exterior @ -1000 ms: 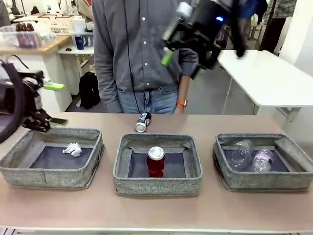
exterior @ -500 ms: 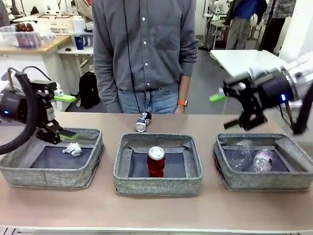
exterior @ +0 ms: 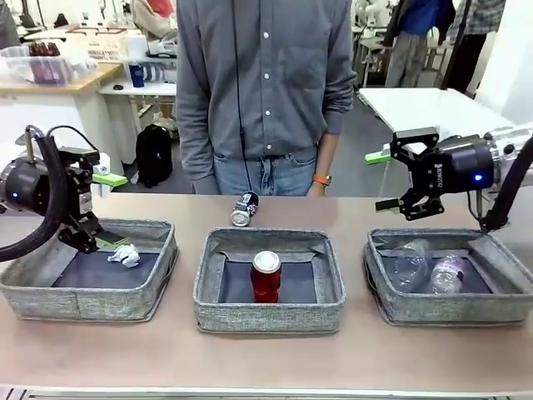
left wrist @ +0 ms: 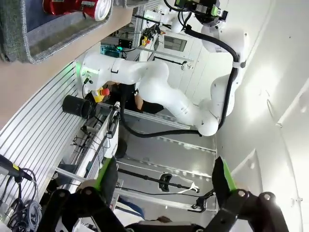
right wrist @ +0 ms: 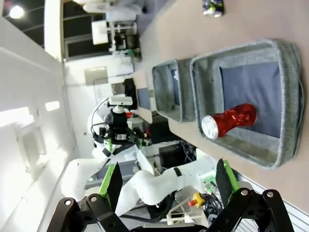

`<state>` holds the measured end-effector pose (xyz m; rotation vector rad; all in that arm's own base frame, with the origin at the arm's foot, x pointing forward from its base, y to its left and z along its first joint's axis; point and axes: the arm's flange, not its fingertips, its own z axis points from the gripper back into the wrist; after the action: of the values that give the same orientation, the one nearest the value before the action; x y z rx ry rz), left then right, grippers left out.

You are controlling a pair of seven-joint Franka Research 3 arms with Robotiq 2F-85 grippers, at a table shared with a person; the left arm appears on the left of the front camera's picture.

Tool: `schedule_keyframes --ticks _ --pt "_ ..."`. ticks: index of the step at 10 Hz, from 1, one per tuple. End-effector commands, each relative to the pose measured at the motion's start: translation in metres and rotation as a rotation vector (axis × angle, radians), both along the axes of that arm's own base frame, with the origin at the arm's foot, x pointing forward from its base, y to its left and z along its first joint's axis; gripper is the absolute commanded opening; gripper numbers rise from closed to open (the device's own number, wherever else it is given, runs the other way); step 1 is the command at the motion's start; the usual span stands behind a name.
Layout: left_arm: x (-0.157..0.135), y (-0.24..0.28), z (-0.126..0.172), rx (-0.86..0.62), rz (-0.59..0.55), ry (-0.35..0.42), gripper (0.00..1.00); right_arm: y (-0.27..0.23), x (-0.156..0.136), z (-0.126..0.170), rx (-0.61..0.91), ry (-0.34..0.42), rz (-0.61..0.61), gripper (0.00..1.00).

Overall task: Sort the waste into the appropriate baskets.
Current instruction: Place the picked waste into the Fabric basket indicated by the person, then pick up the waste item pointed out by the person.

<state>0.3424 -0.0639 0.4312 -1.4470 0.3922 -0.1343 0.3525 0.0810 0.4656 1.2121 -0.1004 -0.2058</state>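
Front view, nearest row first: three grey baskets sit side by side on the tabletop (exterior: pixel 266 358). The left basket (exterior: pixel 83 300) holds the crumpled paper wad (exterior: pixel 125 254), the middle basket (exterior: pixel 268 315) holds the red soda can (exterior: pixel 266 276) standing upright, and the right basket (exterior: pixel 450 310) holds the clear plastic cup (exterior: pixel 408 262) and clear plastic bottle (exterior: pixel 447 273) lying together.

Above the left basket's far rim hangs the left pincer (exterior: pixel 107 210), spread wide and empty; the right pincer (exterior: pixel 385 180) hovers over the far edge of the right basket, likewise wide and empty.

Farther off, the crushed dark can (exterior: pixel 244 207) lies on its side on the bare tabletop, just beyond the middle basket and close to the person (exterior: pixel 265 92) standing at the far edge.

That can looks like the last piece left. Lying on its rounded side, it could roll or skid away from closing fingers, toward the person. A reach from either side could also catch a basket rim and drag the soft bin along.
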Motion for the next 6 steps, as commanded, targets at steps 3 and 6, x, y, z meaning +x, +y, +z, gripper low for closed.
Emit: schedule_keyframes --ticks 3,6 --pt "-0.0059 -0.0043 0.0058 -0.021 0.016 -0.026 1.0 -0.0024 -0.0049 0.0097 -0.021 0.019 0.004 1.0" --pt "-0.0059 -0.0043 0.0058 -0.021 0.016 -0.026 1.0 -0.0024 -0.0049 0.0097 -0.021 0.019 0.004 1.0"
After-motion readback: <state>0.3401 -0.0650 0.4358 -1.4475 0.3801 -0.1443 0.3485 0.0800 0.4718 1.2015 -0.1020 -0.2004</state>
